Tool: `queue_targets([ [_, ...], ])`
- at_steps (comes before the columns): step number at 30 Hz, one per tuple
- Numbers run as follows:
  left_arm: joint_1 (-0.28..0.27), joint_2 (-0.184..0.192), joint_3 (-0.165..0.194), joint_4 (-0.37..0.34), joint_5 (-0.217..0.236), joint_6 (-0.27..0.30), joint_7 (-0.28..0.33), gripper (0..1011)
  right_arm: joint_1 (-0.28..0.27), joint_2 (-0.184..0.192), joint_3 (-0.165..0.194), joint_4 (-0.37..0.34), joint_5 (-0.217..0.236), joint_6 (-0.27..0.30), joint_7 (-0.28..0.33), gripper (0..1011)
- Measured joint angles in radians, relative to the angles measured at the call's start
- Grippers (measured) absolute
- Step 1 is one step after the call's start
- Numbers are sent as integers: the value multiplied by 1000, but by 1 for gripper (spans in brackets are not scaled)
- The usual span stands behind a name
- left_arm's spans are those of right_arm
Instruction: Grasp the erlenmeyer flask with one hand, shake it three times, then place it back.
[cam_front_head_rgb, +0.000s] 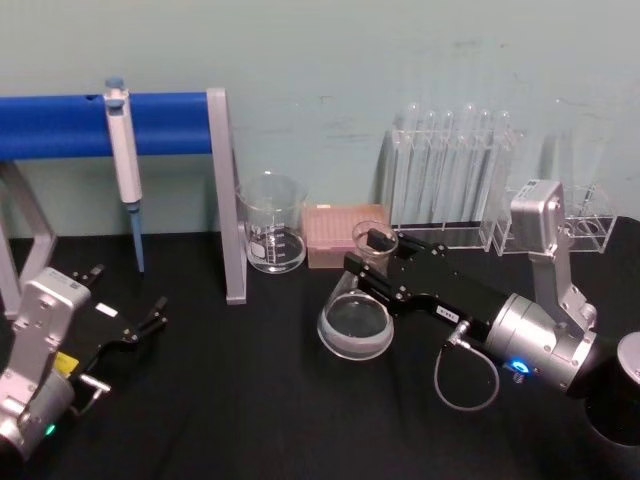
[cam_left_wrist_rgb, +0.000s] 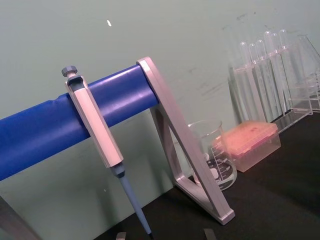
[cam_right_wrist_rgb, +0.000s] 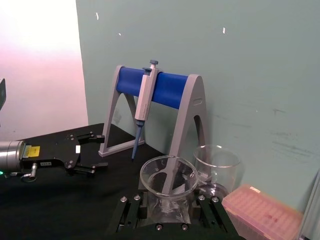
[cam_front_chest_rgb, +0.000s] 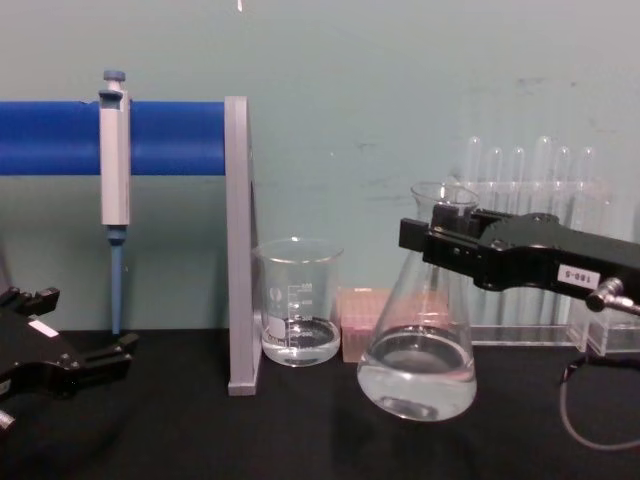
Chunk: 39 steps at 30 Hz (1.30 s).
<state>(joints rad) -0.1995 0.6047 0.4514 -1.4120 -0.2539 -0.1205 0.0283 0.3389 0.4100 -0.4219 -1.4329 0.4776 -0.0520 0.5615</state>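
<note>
The erlenmeyer flask (cam_front_head_rgb: 355, 325), clear glass with a little clear liquid in its wide base, is held above the middle of the black table, leaning slightly. My right gripper (cam_front_head_rgb: 372, 262) reaches in from the right and is shut on the flask's narrow neck just below the rim. The chest view shows the flask (cam_front_chest_rgb: 415, 370) from the side, with the black jaws of the right gripper (cam_front_chest_rgb: 445, 235) clamped across the neck. The right wrist view looks down into the flask's mouth (cam_right_wrist_rgb: 167, 177). My left gripper (cam_front_head_rgb: 150, 315) rests open at the table's near left, holding nothing.
A glass beaker (cam_front_head_rgb: 272, 222) and a pink tip box (cam_front_head_rgb: 340, 232) stand just behind the flask. The blue-barred stand (cam_front_head_rgb: 225, 190) carries a pipette (cam_front_head_rgb: 125, 160) at the back left. Test tube racks (cam_front_head_rgb: 450, 180) line the back right against the wall.
</note>
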Motion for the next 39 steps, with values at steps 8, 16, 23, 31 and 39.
queue_targets([
  [8,0,0,0,0,0,0,0,1001,4,3,-8,0,4,-1,-2,457],
  [16,0,0,0,0,0,0,0,1001,8,3,-16,8,8,-1,-3,457],
  [23,0,0,0,0,0,0,0,1000,14,2,-24,25,8,-1,-1,457],
  [31,0,0,0,0,0,0,0,1001,20,-1,-33,47,-2,-11,4,457],
  [39,0,0,0,0,0,0,0,1001,27,-5,-42,73,-13,-23,16,457],
])
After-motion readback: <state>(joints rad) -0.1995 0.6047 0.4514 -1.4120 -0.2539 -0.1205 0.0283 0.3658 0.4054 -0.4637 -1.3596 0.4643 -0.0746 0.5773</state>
